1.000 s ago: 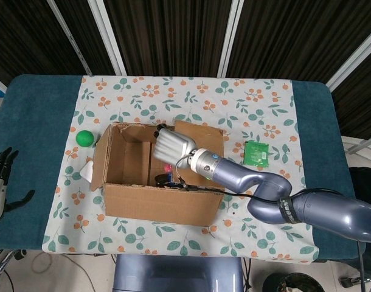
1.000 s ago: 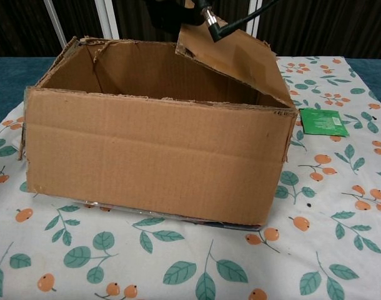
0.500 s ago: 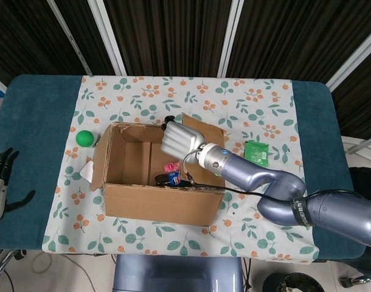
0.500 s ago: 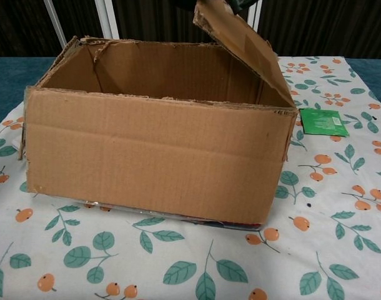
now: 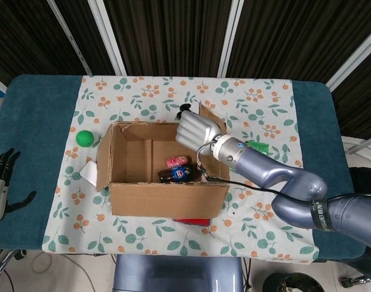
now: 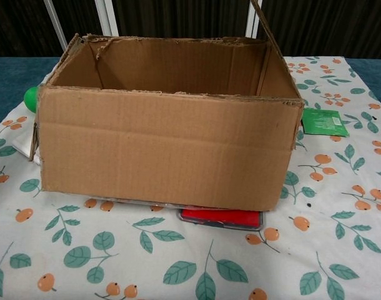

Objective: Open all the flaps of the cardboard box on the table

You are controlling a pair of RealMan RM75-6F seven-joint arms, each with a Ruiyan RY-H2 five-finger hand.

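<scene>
The brown cardboard box point(image 5: 164, 201) stands mid-table with its top open; it fills the chest view point(image 6: 165, 150). Its right flap point(image 6: 263, 22) stands upright, edge-on to the chest camera. My right hand point(image 5: 196, 131) is at that flap's point(image 5: 212, 117) top edge on the box side, fingers curled shut and a dark thumb past the edge, so it seems to hold the flap. The left flap point(image 5: 103, 159) leans outward. Inside lie a pink item point(image 5: 175, 162) and a dark bottle point(image 5: 180, 174). My left hand point(image 5: 0, 176) hangs idle off the table's left edge.
A green ball point(image 5: 84, 138) and a white scrap point(image 5: 88, 171) lie left of the box. A green packet point(image 6: 323, 122) lies to its right. A flat red thing point(image 6: 222, 217) pokes out under the box's front edge. The floral cloth point(image 5: 258, 97) covers the table.
The right hand has swung the right flap from slanting over the box up to vertical. The box has slid a little to the right, uncovering the red thing beneath it. The left hand has not moved.
</scene>
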